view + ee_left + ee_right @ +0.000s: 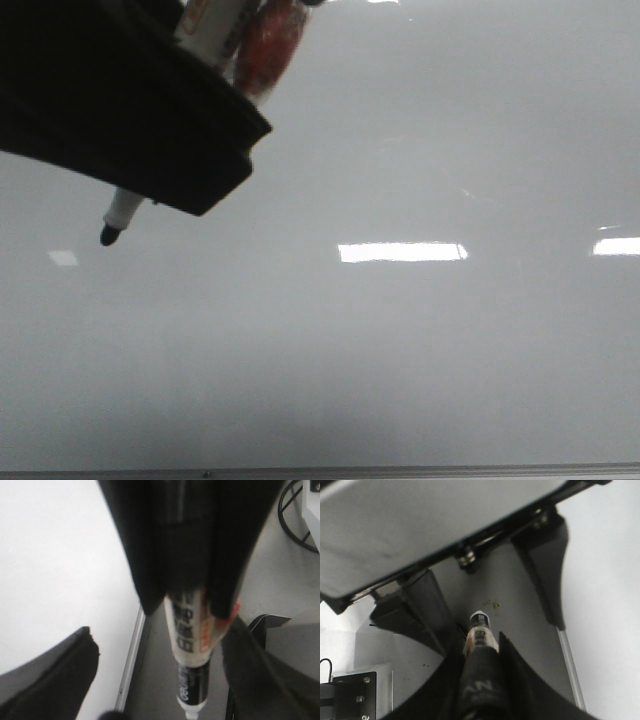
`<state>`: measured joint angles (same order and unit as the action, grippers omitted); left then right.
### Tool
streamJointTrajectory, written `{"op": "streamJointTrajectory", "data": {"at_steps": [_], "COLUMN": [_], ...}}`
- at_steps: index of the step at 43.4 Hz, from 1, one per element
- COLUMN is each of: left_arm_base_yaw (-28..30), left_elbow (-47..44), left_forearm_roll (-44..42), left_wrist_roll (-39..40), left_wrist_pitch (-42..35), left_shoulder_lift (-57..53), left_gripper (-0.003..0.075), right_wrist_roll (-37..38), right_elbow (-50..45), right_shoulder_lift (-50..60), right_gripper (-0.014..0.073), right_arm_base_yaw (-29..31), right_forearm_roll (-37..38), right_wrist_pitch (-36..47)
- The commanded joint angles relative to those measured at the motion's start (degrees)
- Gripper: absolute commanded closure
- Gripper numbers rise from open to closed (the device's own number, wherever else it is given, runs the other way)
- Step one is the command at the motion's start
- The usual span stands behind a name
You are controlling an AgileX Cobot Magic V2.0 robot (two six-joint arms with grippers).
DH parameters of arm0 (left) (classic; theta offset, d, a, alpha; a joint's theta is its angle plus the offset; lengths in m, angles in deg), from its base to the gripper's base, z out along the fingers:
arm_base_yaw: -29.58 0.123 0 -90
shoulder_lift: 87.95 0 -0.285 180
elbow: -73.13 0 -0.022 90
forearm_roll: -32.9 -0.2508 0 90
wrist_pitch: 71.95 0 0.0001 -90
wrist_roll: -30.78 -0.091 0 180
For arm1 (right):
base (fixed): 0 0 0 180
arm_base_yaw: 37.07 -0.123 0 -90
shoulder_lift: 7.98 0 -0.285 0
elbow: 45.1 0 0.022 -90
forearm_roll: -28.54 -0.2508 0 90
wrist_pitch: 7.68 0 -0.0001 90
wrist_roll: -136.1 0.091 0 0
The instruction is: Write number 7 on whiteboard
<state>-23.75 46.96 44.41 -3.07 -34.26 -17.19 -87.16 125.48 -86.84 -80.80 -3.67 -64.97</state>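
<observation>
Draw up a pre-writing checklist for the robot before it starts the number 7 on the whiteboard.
1. Marker gripped by right end effector: ok.
2. Black tip uncapped: ok.
3. Tip touching the whiteboard: not yet.
4. Board free of any number 7 stroke: ok, none shows in the front view.
5. Left end effector out of the writing area: not yet, it is open around the marker.
</observation>
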Motion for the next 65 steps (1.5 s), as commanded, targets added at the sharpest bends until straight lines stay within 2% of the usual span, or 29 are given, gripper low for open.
{"op": "streamJointTrajectory", "data": {"at_steps": [1, 6, 15, 22, 30, 33, 41, 50, 57, 65], "left_arm_base_yaw": [0.0, 0.0, 0.0, 0.0, 0.0, 0.0, 0.0, 0.0, 0.0, 0.0], "left_elbow": [1.4, -1.9, -14.8, -24.9, -29.9, -29.8, -29.8, -29.8, -29.8, -29.8], "left_forearm_roll": [1.1, 2.5, 8.1, 14.8, 16.4, 16.4, 16.4, 16.4, 16.4, 16.4], "left_wrist_roll": [1.0, 1.1, 1.1, 1.2, 1.2, 1.2, 1.2, 1.2, 1.2, 1.2], "left_wrist_pitch": [-5.9, -8.5, -17.8, -24.6, -25.6, -25.6, -25.6, -25.6, -25.6, -25.6], "left_shoulder_lift": [-1.8, -5.0, -19.7, -34.0, -45.3, -47.0, -47.9, -47.9, -47.9, -47.9], "left_gripper": [0.0134, 0.0211, 0.0362, 0.0476, 0.0687, 0.074, 0.0741, 0.0741, 0.0741, 0.0741], "right_wrist_roll": [-0.1, 1.1, 3.0, 2.9, 1.2, 0.8, 0.8, 0.8, 0.8, 0.8], "right_elbow": [0.9, -2.0, -10.4, -13.9, -13.1, -11.3, -1.8, 7.8, 8.4, 8.4], "right_shoulder_lift": [1.2, 1.7, 2.1, 2.0, -0.4, -2.6, -12.3, -21.9, -23.8, -23.6], "right_gripper": [0.0655, 0.0655, 0.0655, 0.0655, 0.0655, 0.0655, 0.0655, 0.0655, 0.0655, 0.0655], "right_arm_base_yaw": [1.8, 6.8, 16.6, 17.3, 15.5, 14.0, 10.0, 9.4, 9.5, 12.6], "right_forearm_roll": [-1.0, -0.9, -4.4, -10.1, -12.0, -12.0, -12.1, -13.3, -13.5, -13.5], "right_wrist_pitch": [3.3, 6.8, 20.9, 31.7, 35.2, 35.7, 36.4, 36.8, 40.9, 39.2]}}
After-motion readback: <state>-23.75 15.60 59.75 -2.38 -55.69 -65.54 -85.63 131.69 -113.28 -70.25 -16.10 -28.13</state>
